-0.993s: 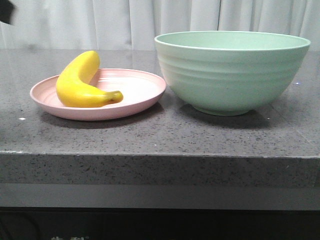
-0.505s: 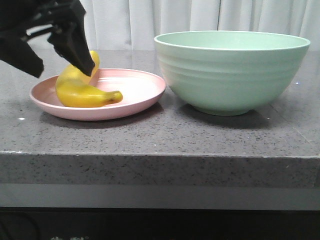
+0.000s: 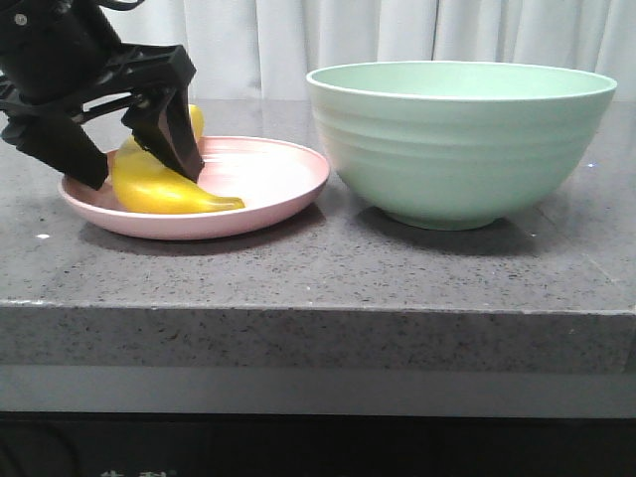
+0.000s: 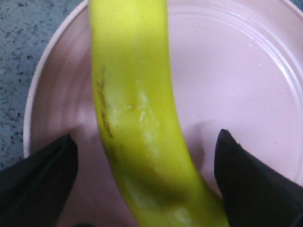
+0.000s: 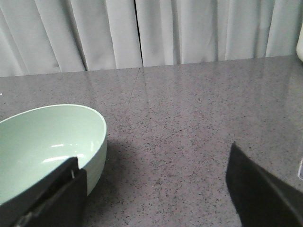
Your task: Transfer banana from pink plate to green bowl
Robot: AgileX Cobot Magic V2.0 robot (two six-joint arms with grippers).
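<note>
The yellow banana [image 3: 164, 191] lies on the pink plate [image 3: 268, 184] at the left of the table. My left gripper [image 3: 134, 164] is down over the plate, open, one finger on each side of the banana and not touching it. In the left wrist view the banana [image 4: 137, 113] runs between the two dark fingers [image 4: 42, 179] with a gap on each side, over the plate [image 4: 236, 80]. The green bowl [image 3: 459, 139] stands to the right of the plate. My right gripper [image 5: 151, 198] is open and empty, above the table beside the bowl [image 5: 47, 137]. It is out of the front view.
The grey speckled table [image 3: 318, 268] ends in a front edge near the camera. White curtains [image 3: 397, 35] hang behind the table. They also show in the right wrist view [image 5: 142, 33].
My left arm has come in from the upper left and dropped onto the plate, its open fingers now straddling the banana. The banana, plate and bowl have not moved.
</note>
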